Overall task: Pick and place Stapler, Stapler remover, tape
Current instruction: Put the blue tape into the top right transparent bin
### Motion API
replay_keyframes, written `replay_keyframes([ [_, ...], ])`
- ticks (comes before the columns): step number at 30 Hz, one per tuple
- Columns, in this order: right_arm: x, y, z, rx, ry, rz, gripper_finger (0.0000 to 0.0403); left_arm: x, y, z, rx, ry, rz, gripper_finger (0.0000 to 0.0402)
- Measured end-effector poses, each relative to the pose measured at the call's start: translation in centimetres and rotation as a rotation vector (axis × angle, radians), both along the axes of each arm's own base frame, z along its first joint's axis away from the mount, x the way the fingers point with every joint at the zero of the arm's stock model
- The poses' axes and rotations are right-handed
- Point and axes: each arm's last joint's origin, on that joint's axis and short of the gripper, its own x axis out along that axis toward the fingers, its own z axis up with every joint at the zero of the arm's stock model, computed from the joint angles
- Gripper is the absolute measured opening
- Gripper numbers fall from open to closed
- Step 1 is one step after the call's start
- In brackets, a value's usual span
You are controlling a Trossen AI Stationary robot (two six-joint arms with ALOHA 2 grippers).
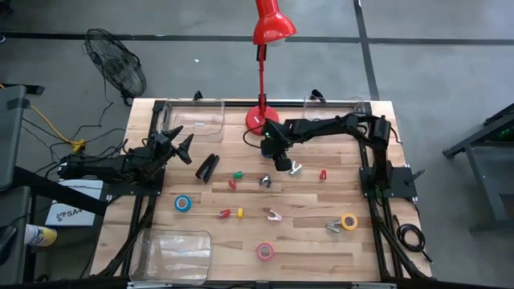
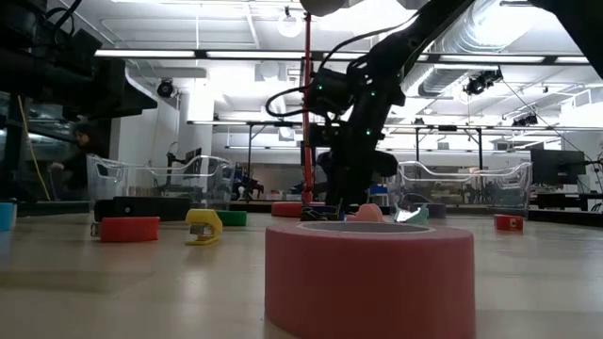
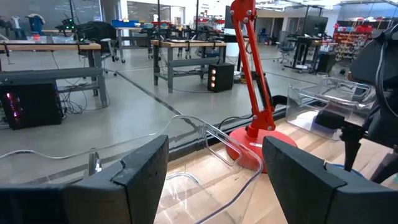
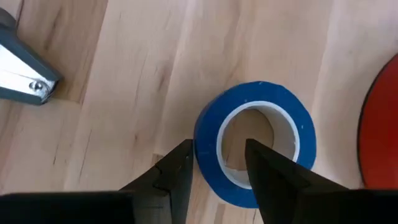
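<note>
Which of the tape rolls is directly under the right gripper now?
The blue tape roll beside the red lamp base; the right gripper straddles its wall. The other blue, yellow and pink rolls lie farther away.

Light wood-plank table (image 1: 321, 233), black-framed. On it: red lamp base (image 1: 259, 120) at far edge, middle; clear bins at far-left corner (image 1: 197, 120), far-right corner (image 1: 337, 104) & near-left corner (image 1: 175, 253). Black stapler (image 1: 208, 167) left of centre. Tape rolls: blue (image 1: 183, 203) toward left edge, pink (image 1: 264, 251) near front edge, yellow (image 1: 348, 221) toward right edge, another blue (image 4: 255, 146) beside lamp base. Small red, green, yellow & metal bits scattered mid-table.
</note>
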Motion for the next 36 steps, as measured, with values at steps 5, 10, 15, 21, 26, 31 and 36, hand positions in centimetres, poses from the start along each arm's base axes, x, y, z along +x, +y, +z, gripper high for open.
replay_keyframes([
  [5,-0.1,0.2,-0.1,0.010,0.014,-0.023,0.0099,0.0,0.0,0.0,0.000,0.000,0.000,0.0254],
  [10,-0.2,0.2,-0.2,0.018,0.033,-0.025,0.0042,0.0,0.0,0.0,0.000,0.000,0.000,0.0254],
  [15,-0.5,0.5,0.4,0.046,0.048,-0.087,0.0030,0.0,0.0,0.0,0.000,0.000,0.000,0.0254],
  [21,-1.5,0.6,4.2,0.066,0.073,-0.212,0.0030,0.0,0.0,0.0,0.000,0.000,-0.001,0.0254],
  [26,-3.5,0.2,8.0,0.087,0.069,-0.392,0.0030,0.0,0.0,0.0,0.000,0.000,0.000,0.0254],
  [31,-6.8,-0.6,11.1,0.082,0.064,-0.572,0.0030,0.0,0.0,0.0,0.000,0.000,0.000,0.0254],
  [36,-10.4,-2.1,13.2,0.081,0.086,-0.729,0.0030,0.0,0.0,0.0,0.000,0.000,-0.001,0.0254],
])
